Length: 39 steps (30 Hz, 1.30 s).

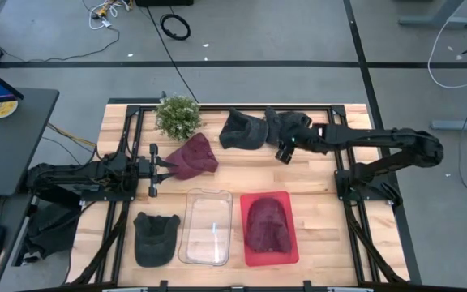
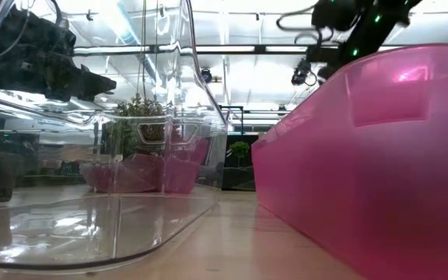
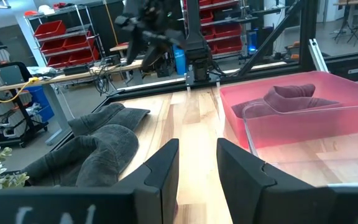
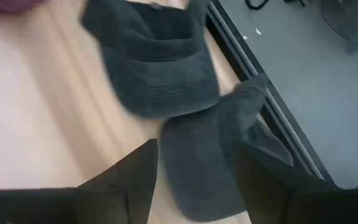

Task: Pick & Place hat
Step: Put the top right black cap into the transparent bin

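A maroon hat (image 1: 193, 156) lies on the table's far-left part, beside a small plant. My left gripper (image 1: 165, 166) is open and level at that hat's left edge; in its wrist view the fingers (image 3: 197, 168) stand apart over bare wood. Two dark grey hats (image 1: 243, 130) lie at the far edge, one partly over the other (image 4: 160, 68). My right gripper (image 4: 194, 180) is open and points down over the nearer grey hat (image 4: 197, 162). Another maroon hat (image 1: 267, 225) lies in the red bin. A dark cap (image 1: 154, 238) lies near the front edge. My left gripper has its open fingertips at the maroon hat's left edge (image 1: 173, 165), coming level from the table's left. Whether they touch the cloth I cannot tell.
A clear bin (image 1: 207, 243) and a red bin (image 1: 290, 243) stand side by side near the front edge, filling the low view (image 2: 379, 155). A potted plant (image 1: 178, 116) stands at the far edge. Black frame rails (image 1: 355, 186) run along both sides. Bare wood lies between hats and bins.
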Motion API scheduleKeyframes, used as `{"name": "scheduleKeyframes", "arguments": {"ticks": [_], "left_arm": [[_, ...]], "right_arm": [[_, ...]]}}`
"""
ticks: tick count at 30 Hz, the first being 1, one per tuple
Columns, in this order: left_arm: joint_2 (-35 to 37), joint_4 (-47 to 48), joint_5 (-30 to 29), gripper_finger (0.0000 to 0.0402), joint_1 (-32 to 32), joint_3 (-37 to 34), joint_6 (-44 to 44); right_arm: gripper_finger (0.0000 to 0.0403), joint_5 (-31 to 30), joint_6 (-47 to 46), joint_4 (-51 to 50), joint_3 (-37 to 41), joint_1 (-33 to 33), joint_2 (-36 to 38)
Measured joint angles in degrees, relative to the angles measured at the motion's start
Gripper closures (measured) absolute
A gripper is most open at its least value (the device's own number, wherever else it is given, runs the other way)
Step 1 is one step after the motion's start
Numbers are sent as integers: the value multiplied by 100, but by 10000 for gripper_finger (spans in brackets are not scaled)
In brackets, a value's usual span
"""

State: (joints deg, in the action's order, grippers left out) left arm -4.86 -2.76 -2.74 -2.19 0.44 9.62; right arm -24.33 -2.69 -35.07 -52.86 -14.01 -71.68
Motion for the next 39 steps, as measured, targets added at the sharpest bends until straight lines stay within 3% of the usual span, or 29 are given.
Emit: {"name": "scheduleKeyframes", "arguments": {"ticks": [10, 23, 30, 39], "left_arm": [[0, 0, 0, 287, 1, -1, 1], [0, 1, 0, 287, -1, -1, -1], [0, 0, 0, 287, 0, 1, 0], [0, 0, 0, 287, 1, -1, 0]], "right_arm": [[178, 941, 868, 724, 87, -1399, -362], [181, 2056, 1426, 1271, 90, -2783, -1406], [181, 2851, 1435, 1283, 92, -3138, -1861], [187, 2843, 1431, 1302, 92, -3158, -2061]]}}
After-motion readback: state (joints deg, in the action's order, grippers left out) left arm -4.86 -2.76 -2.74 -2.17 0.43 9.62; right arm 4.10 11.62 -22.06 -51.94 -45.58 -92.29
